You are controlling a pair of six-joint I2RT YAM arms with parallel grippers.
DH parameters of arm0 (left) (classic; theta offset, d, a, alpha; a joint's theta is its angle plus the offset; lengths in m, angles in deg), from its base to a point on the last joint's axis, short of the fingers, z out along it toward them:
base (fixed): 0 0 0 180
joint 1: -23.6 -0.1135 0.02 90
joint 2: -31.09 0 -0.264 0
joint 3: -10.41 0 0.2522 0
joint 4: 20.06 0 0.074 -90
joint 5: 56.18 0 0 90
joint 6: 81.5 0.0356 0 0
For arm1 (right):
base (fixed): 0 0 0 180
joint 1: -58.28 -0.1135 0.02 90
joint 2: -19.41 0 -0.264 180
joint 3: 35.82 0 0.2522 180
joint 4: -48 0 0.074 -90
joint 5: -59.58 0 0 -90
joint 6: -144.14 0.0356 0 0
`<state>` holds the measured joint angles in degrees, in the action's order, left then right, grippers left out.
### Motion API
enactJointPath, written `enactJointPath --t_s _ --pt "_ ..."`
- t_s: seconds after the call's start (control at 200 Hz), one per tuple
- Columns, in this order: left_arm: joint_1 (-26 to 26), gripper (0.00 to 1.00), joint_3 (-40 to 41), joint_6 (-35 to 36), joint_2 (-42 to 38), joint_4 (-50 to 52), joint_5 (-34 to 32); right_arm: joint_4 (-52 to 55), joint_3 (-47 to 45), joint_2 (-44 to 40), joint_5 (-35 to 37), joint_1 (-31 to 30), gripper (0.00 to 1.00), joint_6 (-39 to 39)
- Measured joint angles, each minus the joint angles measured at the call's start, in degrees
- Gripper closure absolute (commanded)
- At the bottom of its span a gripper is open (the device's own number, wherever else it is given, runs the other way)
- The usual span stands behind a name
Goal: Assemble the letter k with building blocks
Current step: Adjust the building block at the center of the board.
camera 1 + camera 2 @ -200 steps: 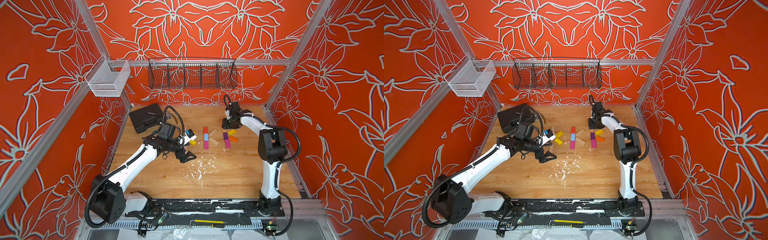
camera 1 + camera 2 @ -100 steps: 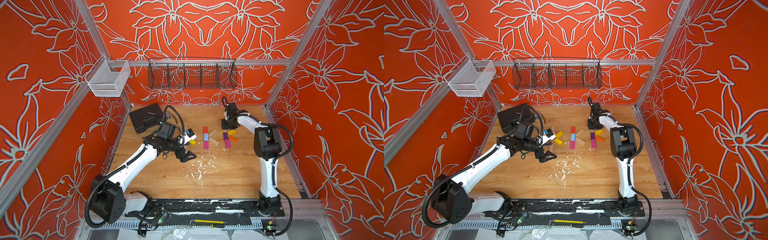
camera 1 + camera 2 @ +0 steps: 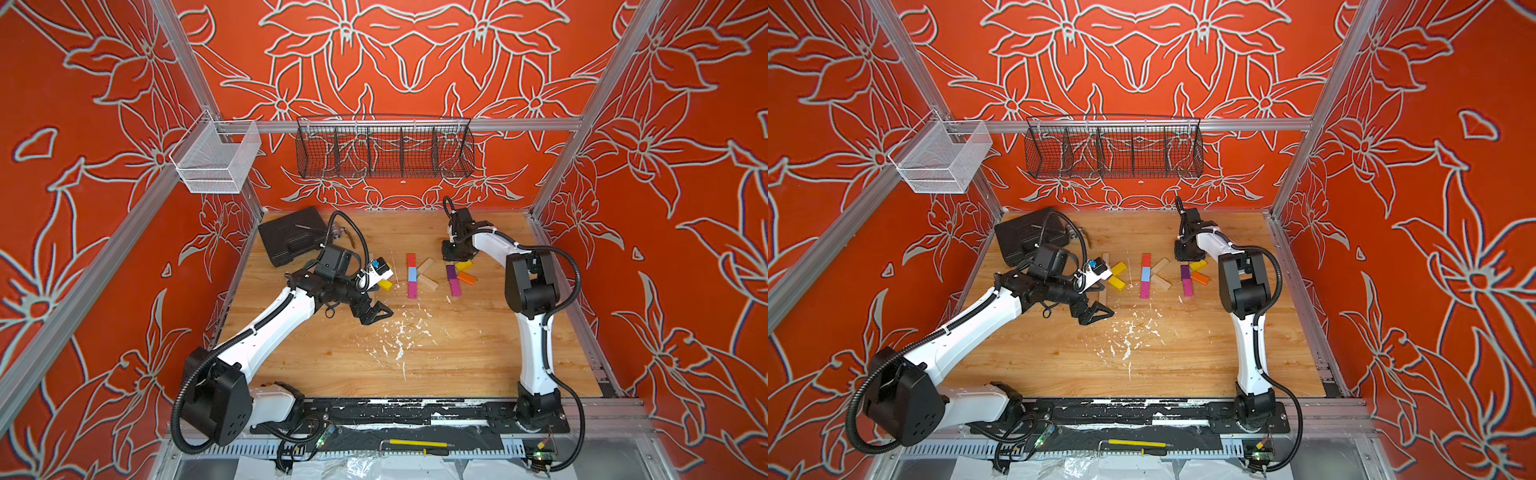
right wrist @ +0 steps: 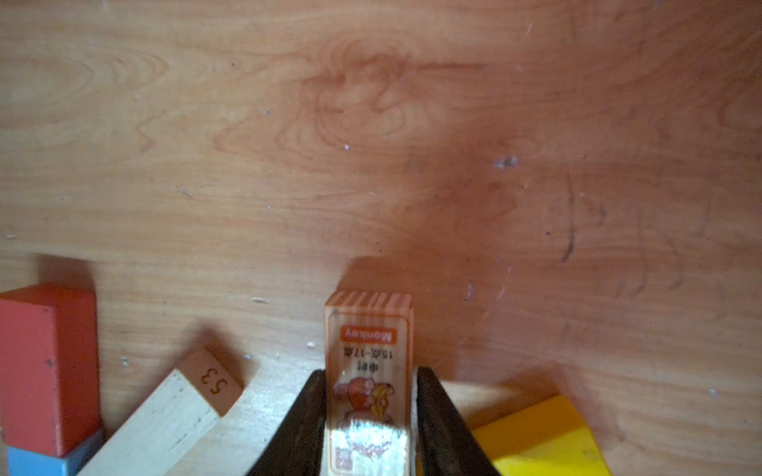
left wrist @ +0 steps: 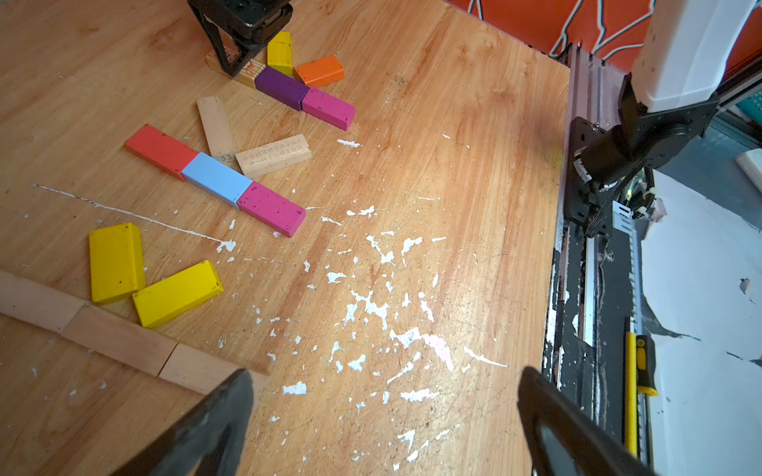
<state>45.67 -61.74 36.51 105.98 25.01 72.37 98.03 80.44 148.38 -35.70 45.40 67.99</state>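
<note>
My right gripper point(image 4: 369, 381) is shut on a pale printed building block point(image 4: 368, 350) at the far end of a row with a purple block point(image 5: 281, 87) and a magenta block point(image 5: 328, 108). That printed block point(image 5: 252, 73) looks to be resting on the table. A yellow block point(image 3: 463, 266) and an orange block point(image 3: 466, 277) angle off that row. In the middle lie red point(image 3: 411, 260), blue point(image 3: 412, 274) and magenta point(image 3: 412, 289) blocks with two pale bars point(image 3: 427, 282). Two yellow blocks point(image 5: 115, 263) lie beside a pale bar row point(image 5: 115, 338). My left gripper point(image 3: 376, 313) hangs open above bare table.
A black case point(image 3: 291, 241) lies at the back left. A black wire basket point(image 3: 384, 149) and a white mesh basket point(image 3: 216, 162) hang on the frame. White paint flecks point(image 3: 399, 336) dot the table's middle. A yellow-handled tool point(image 3: 415, 444) lies on the front rail.
My right jaws have closed in on the printed block, and the right arm's elbow has swung slightly left. The left arm has not moved.
</note>
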Motion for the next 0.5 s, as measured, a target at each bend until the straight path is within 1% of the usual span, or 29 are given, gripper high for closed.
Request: enactJointPath --t_s 0.26,0.5 --pt "0.0 0.02 0.0 -0.2 0.1 0.1 0.0 0.5 0.2 0.0 0.0 0.0 0.51 0.2" --pt "0.0 0.03 0.0 -0.2 0.2 0.2 -0.2 1.0 1.2 -0.6 -0.1 0.0 0.47 0.3"
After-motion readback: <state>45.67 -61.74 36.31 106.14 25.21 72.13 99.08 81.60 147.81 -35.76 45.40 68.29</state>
